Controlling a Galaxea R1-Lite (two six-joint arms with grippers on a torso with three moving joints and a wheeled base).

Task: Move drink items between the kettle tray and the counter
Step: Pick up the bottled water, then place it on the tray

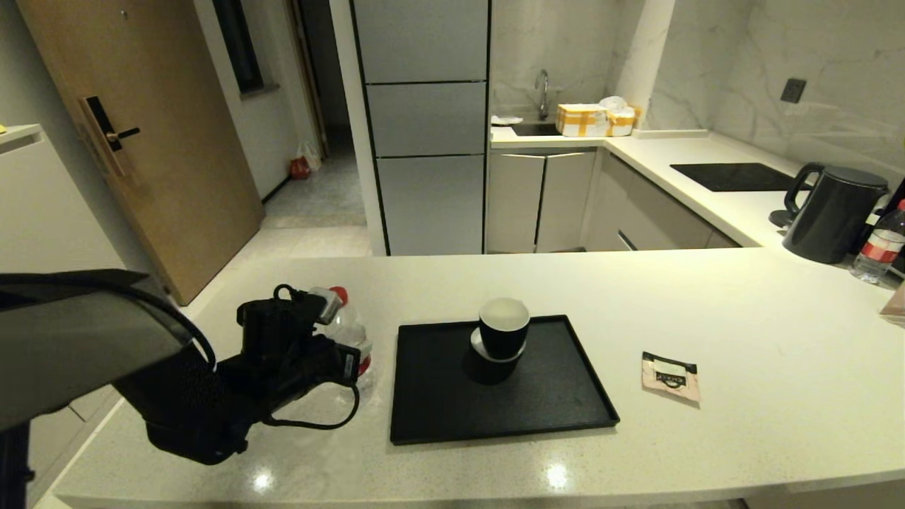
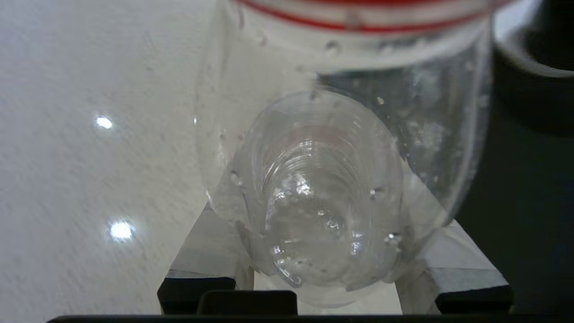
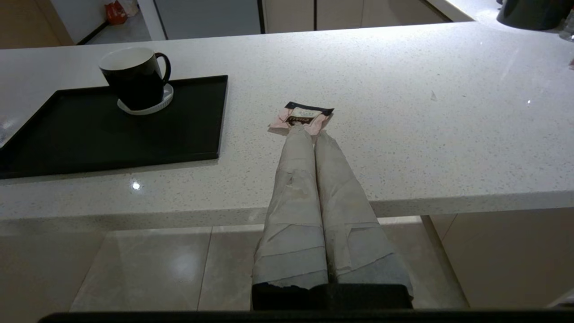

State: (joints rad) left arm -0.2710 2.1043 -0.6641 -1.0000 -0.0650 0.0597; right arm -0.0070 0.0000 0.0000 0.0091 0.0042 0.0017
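The clear water bottle (image 1: pixel 351 334) with its red cap and red label leans over the counter (image 1: pixel 707 304), just left of the kettle tray (image 1: pixel 565 413). My left gripper (image 1: pixel 338 344) is shut on it. In the left wrist view the bottle (image 2: pixel 327 188) fills the gap between the pale fingers (image 2: pixel 197 251), with my left gripper (image 2: pixel 327 215) round it. I cannot tell whether its base touches the counter. The pink sachet (image 1: pixel 670 376) lies flat on the counter right of the tray. My right gripper (image 3: pixel 309 130) is shut and empty, below the counter's front edge, in line with the sachet (image 3: pixel 301 115).
A black cup stands on the tray's far middle. At the far right are a black kettle (image 1: pixel 834 212), a second red-labelled bottle (image 1: pixel 877 247) and a black cooktop panel (image 1: pixel 735 177). The counter's left edge runs beside my left arm.
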